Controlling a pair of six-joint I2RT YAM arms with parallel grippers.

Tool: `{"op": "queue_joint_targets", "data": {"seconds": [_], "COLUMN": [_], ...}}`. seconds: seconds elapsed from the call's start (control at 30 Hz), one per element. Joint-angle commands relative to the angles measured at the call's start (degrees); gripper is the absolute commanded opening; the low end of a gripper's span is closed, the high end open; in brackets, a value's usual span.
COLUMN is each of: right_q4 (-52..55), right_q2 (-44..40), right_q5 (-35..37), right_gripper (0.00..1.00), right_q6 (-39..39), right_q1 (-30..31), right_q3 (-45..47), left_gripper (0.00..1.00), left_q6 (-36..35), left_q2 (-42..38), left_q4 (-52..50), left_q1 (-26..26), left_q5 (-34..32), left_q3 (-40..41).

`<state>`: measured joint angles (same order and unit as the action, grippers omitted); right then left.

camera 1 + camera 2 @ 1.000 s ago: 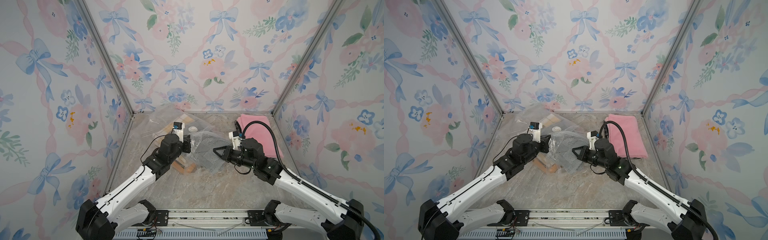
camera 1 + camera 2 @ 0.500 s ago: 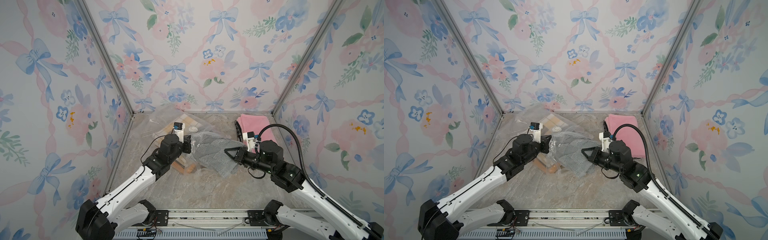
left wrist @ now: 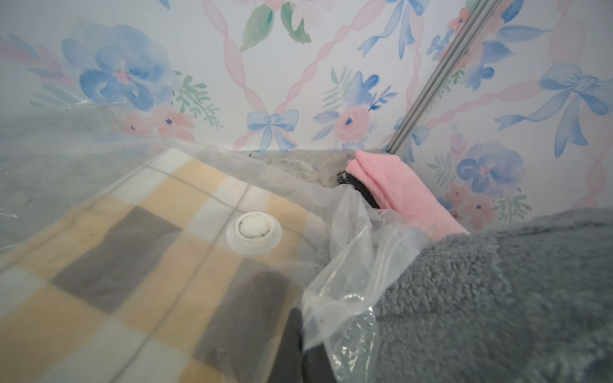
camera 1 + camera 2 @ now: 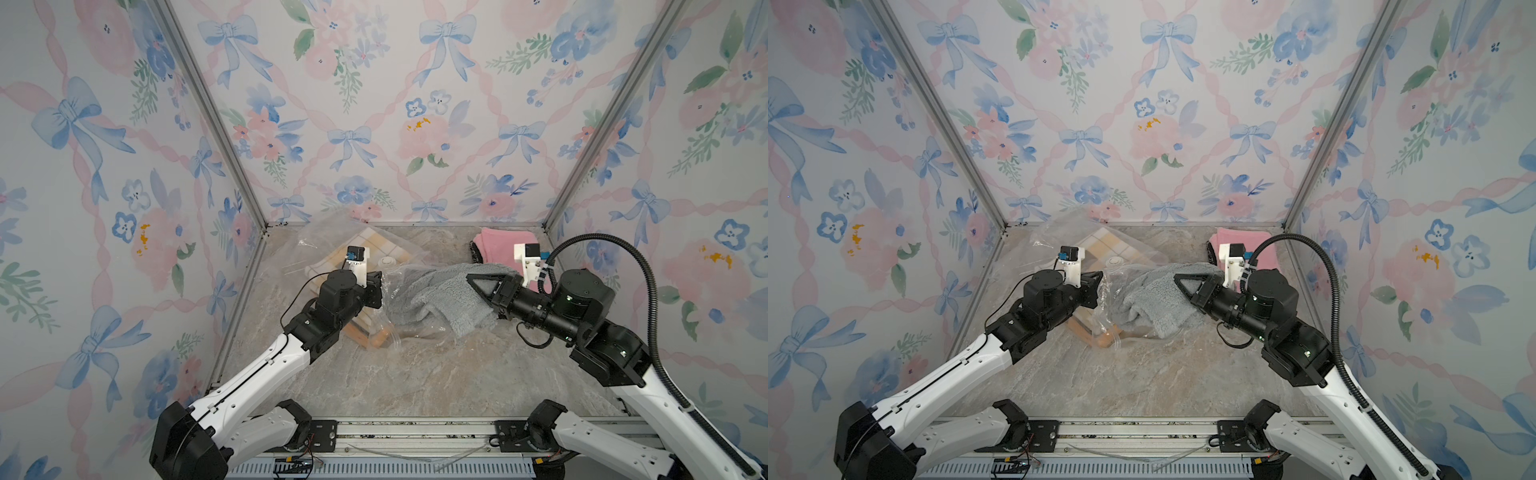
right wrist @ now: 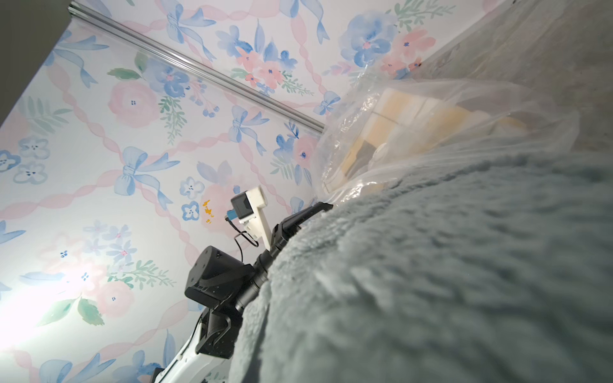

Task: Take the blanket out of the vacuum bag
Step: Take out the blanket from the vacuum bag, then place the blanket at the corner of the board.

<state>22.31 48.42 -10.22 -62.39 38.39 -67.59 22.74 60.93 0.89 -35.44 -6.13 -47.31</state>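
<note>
Mid-extraction: right gripper [image 4: 471,279] pinches the grey fleece blanket [image 4: 432,301], left gripper [image 4: 379,286] pinches the vacuum bag [image 3: 348,291]; next, pull them apart.

The clear, crinkly vacuum bag [image 4: 318,243] lies crumpled, white cap [image 4: 387,262] up — the fluffy grey blanket [image 4: 432,295] sticks mostly out.

Both top views look down from high over the near edge toward the flowered far wall [image 4: 374,124], covering the whole grey marbled tabletop [image 4: 415,374]. The left wrist camera sits close over the clear crinkly plastic vacuum bag [image 3: 351,232], facing the far right corner. The right wrist camera, right up against the fluffy grey blanket [image 5: 431,265], faces left. All views share both.
</note>
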Motion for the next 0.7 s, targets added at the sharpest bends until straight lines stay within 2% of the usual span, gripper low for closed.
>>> {"op": "queue_joint_targets", "data": {"seconds": [0.0,0.33,0.67], "right_q4": [-3.57,2.58,3.99], "right_q2": [-0.17,0.48,7.95], "right_q5": [1.68,7.75,2.86], "right_gripper": [0.00,0.00,0.00], "right_q6": [1.55,5.28,9.57], "right_q1": [-1.33,-8.81,-19.80], "right_q3": [-5.21,-12.72,-19.69], "left_gripper": [0.00,0.00,0.00], "left_q6": [0.29,0.41,0.61], "left_q2": [-1.31,-1.45,-2.19], "left_q4": [1.35,1.74,1.40], "left_q1": [0.54,0.50,0.56], "left_q5": [0.00,0.47,0.01], "left_q3": [0.97,1.61,2.30]}}
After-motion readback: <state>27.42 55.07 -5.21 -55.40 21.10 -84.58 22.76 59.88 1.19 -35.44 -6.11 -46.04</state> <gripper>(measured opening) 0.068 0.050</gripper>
